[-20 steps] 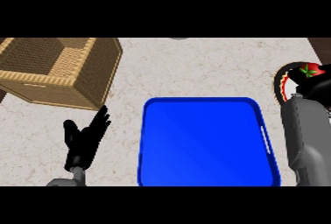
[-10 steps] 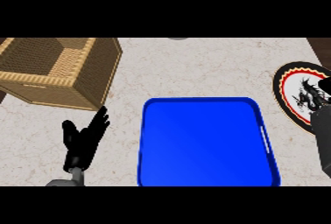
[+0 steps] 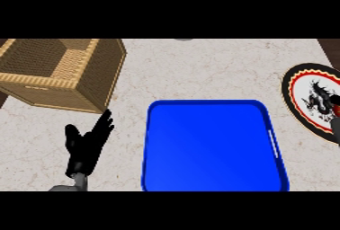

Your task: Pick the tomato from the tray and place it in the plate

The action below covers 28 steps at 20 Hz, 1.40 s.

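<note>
Fingers [image 3: 103, 128] of the black left hand [image 3: 83, 146] stand straight and spread beside the blue rectangular tray [image 3: 151, 148], well apart from the round patterned plate [image 3: 306, 90].

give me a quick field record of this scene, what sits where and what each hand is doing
tray: blue rectangular tray, centre of the counter, no tomato on it
plate: round cream plate with a dark rim and a black dragon motif, right of the tray, cut off by the view's edge
basket: brown wicker basket, upper left
left hand: open, fingers up, resting left of the tray
right hand: partly in view at the right edge, over the plate
tomato: not clearly visible
surface: pale stone counter
</note>
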Each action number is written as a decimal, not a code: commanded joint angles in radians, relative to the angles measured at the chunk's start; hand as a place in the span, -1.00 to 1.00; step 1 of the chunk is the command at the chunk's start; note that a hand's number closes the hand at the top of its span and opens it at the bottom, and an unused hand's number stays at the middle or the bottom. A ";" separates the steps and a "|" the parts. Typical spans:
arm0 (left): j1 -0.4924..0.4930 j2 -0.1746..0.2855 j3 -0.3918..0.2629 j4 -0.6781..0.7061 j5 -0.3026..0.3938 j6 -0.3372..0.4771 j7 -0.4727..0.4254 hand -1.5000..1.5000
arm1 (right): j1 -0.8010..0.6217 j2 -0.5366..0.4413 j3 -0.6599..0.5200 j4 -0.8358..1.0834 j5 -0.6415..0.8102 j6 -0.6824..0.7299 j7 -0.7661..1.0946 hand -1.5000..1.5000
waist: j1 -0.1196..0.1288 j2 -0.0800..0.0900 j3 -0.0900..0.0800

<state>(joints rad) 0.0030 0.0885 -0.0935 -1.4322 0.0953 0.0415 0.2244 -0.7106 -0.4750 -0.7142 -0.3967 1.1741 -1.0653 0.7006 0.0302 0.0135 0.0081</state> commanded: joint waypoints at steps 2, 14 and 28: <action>-0.026 0.002 0.004 -0.004 0.004 -0.002 0.019 0.00 | 0.015 0.002 -0.044 -0.013 -0.197 0.072 -0.253 -1.00 | 0.002 0.005 0.003; -0.008 0.025 0.052 0.035 0.022 -0.015 -0.005 0.00 | 0.146 0.068 -0.183 -0.341 -0.743 0.072 -0.814 -1.00 | -0.022 -0.006 -0.002; 0.038 0.020 0.045 -0.027 0.007 -0.017 0.014 0.00 | 0.533 0.361 -0.061 -0.774 -1.000 0.409 -0.941 -1.00 | -0.036 -0.016 -0.009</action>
<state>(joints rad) 0.0393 0.0913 -0.0689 -1.4564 0.0910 0.0446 0.2334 -0.2874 -0.1831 -0.8423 -1.0270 0.1819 -0.6932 -0.2768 -0.0052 -0.0024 0.0003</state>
